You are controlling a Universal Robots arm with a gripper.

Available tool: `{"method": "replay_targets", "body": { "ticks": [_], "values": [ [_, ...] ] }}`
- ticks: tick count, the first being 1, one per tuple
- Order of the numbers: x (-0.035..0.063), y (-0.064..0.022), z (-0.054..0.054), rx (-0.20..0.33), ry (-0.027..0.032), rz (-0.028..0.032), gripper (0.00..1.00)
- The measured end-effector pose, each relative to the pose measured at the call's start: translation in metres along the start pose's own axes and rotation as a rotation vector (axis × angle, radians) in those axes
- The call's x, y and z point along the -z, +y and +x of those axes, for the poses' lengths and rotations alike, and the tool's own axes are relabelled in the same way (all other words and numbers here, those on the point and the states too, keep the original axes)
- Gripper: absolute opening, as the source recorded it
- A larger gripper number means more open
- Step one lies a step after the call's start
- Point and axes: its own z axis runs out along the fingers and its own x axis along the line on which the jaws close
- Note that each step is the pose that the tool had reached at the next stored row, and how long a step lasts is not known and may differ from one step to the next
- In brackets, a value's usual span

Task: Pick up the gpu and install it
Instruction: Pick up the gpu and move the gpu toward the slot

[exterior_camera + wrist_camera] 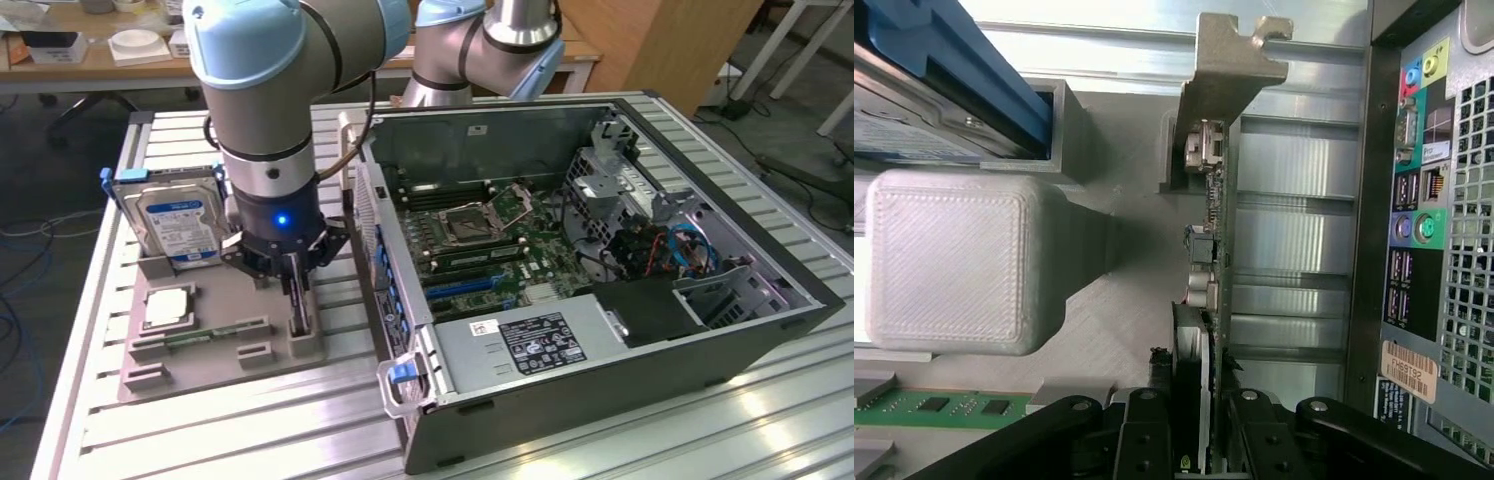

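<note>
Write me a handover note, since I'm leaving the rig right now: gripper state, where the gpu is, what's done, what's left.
Gripper: low at the fixture tray, right on the gpu; it is clamped.
The gpu stands on edge in its tray slot, silver bracket at one end, beside the computer case.
Done: approach to the gpu.
Left: gpu not lifted out of the tray, and not installed on the motherboard in the open case.

The gpu (1220, 215), thin green board with silver bracket, stands on edge.
</note>
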Motion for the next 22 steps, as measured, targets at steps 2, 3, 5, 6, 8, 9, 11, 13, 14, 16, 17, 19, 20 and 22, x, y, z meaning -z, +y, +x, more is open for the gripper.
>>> {"method": "replay_targets", "body": {
  "ticks": [2,3,5,6,8,9,11,13,14,16,17,19,20,22],
  "values": [
    [0.0065,0.0003,0.000,0.000,0.0005,-0.0016,0.27],
    [0.0107,0.0004,0.000,0.000,0.0003,-0.0024,0.27],
    [0.0184,0.0008,0.000,0.000,0.0006,-0.0024,0.27],
    [0.0219,0.0009,0.000,0.000,0.0006,-0.0024,0.27],
    [0.0280,0.0012,0.000,0.000,0.0006,-0.0024,0.27],
    [0.0308,0.0013,0.000,0.000,0.0006,-0.0024,0.27],
    [0.0363,0.0015,0.000,0.000,0.0005,-0.0024,0.27],
    [0.0423,0.0019,0.000,0.000,0.0005,-0.0025,0.27],
    [0.0452,0.0020,0.000,0.000,0.0006,-0.0024,0.27],
    [0.0508,0.0023,0.000,0.000,0.0005,-0.0024,0.27],
    [0.0534,0.0024,0.000,0.000,0.0006,-0.0024,0.27],
    [0.0569,0.0025,0.000,0.000,0.0005,-0.0024,0.27],
    [0.0584,0.0026,0.000,0.000,0.0005,-0.0025,0.27],
    [0.0617,0.0028,0.000,0.000,0.0006,-0.0023,0.27]
  ]
}}
